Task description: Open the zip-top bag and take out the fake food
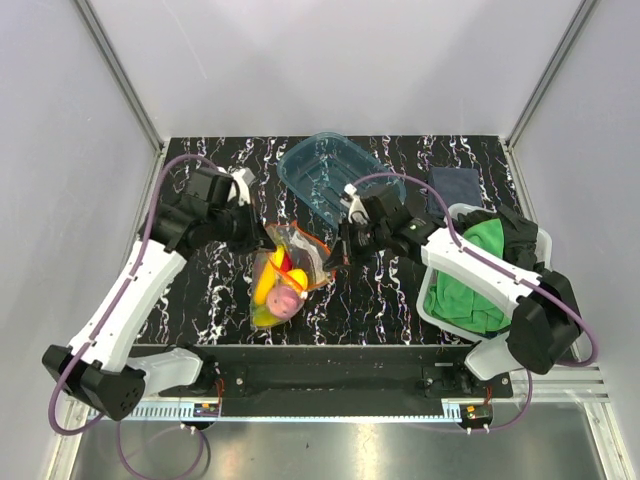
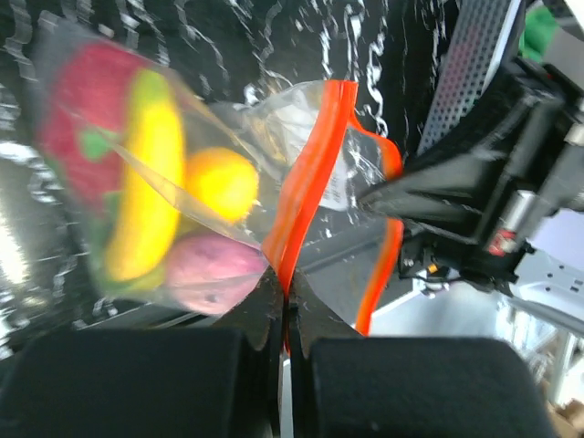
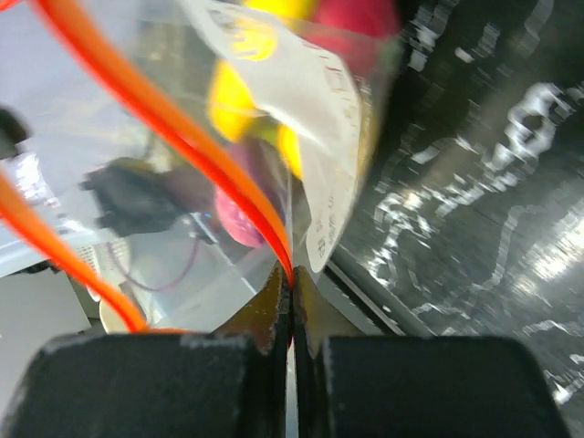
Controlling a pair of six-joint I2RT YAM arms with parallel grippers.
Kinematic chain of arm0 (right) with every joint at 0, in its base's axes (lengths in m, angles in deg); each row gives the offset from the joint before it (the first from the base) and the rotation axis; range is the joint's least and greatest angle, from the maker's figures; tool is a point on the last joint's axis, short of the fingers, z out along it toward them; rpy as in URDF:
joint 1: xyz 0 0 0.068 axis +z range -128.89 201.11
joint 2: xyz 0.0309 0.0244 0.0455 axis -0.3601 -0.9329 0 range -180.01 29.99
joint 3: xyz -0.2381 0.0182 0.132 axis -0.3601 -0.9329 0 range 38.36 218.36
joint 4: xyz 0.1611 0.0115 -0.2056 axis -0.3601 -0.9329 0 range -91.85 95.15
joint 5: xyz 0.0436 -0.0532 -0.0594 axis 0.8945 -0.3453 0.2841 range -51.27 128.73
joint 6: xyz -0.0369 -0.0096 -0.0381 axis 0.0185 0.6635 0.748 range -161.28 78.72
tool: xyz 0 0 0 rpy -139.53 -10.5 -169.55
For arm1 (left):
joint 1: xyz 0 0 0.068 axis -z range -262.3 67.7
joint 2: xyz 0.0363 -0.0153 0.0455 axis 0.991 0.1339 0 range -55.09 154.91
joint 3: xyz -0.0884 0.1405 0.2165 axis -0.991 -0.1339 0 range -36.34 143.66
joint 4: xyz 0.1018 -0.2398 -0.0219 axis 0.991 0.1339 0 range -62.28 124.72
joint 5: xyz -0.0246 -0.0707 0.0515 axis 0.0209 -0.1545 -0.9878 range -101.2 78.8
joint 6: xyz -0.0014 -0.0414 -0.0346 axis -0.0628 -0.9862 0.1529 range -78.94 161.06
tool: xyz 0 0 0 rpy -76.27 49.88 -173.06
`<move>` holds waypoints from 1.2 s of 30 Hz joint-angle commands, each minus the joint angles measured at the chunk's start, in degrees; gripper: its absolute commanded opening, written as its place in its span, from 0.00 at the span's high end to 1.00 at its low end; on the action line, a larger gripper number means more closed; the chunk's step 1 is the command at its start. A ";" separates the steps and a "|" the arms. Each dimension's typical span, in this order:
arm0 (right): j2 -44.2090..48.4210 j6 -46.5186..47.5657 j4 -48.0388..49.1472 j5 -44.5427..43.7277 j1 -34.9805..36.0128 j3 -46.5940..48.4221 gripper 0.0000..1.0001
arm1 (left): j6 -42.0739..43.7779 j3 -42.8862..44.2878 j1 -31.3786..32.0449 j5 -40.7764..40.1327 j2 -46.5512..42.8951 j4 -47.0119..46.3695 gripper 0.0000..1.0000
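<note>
Left side: left gripper (image 1: 266,238) is at the left upper corner of the zip-top bag (image 1: 285,275), mid-table. Left wrist view: fingers pressed together, pinching one lip of the red-orange zip strip (image 2: 315,173) between the tips.

Centre: the bag sits between the two grippers over the black marbled table (image 1: 215,300), zip end far, closed end near. The two zip lips stand apart, so the mouth is open. Cannot tell whether the bag's near end rests on the table. The fake food (image 1: 278,290) is all inside the bag: yellow banana (image 2: 151,182), red fruit with green (image 2: 87,137), yellow round piece (image 2: 219,182), pinkish ball (image 2: 210,274).

Right of the bag: right gripper (image 1: 338,258) is at the bag's right upper corner. Right wrist view: fingers closed tight on the other zip lip (image 3: 228,192), with the toys blurred behind the plastic.

Far, centre-right: teal tray (image 1: 325,175), tilted, just beside the right gripper's wrist. Far right: dark blue cloth (image 1: 455,185). Right edge: white bin (image 1: 440,305) holding a green cloth (image 1: 470,280).
</note>
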 commanded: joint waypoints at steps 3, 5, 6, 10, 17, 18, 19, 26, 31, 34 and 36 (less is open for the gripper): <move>2.47 1.69 -2.62 -0.07 -2.13 -5.72 0.94 | -4.43 -3.32 4.08 7.47 6.09 -14.14 1.00; 2.47 2.57 -5.95 -2.09 -2.13 -5.28 0.81 | -4.16 -2.62 5.41 7.38 7.41 -14.77 1.00; 2.81 3.01 -7.28 -2.97 -2.13 -4.85 0.73 | -4.16 -2.26 5.67 7.90 8.20 -14.94 1.00; 4.75 5.91 -14.83 -9.11 -2.13 1.98 0.55 | -3.72 -1.65 6.20 8.08 8.47 -14.94 1.00; 4.14 5.65 -17.06 -5.27 -1.86 9.30 0.48 | -3.72 -1.38 6.38 8.87 8.74 -14.94 1.00; 3.70 5.39 -16.44 -4.56 -1.77 9.57 0.48 | -3.81 -1.47 6.47 8.78 8.74 -14.94 1.00; 3.17 5.04 -15.91 -4.29 -1.69 10.18 0.48 | -3.90 -1.38 6.47 8.78 8.82 -14.94 1.00; -4.29 -1.99 2.60 7.21 -1.07 4.92 0.54 | -4.51 -0.24 7.08 8.61 9.44 -15.56 1.00; -8.51 -2.52 8.00 11.17 0.95 1.49 0.55 | -5.74 0.64 8.05 8.78 10.84 -16.61 1.00; -10.01 -4.45 12.65 13.63 1.04 -2.27 0.54 | -6.27 1.08 8.93 9.05 12.25 -17.75 1.00; -10.28 -6.38 16.69 15.03 0.95 -4.39 0.53 | -6.36 1.43 9.80 8.61 12.78 -18.20 1.00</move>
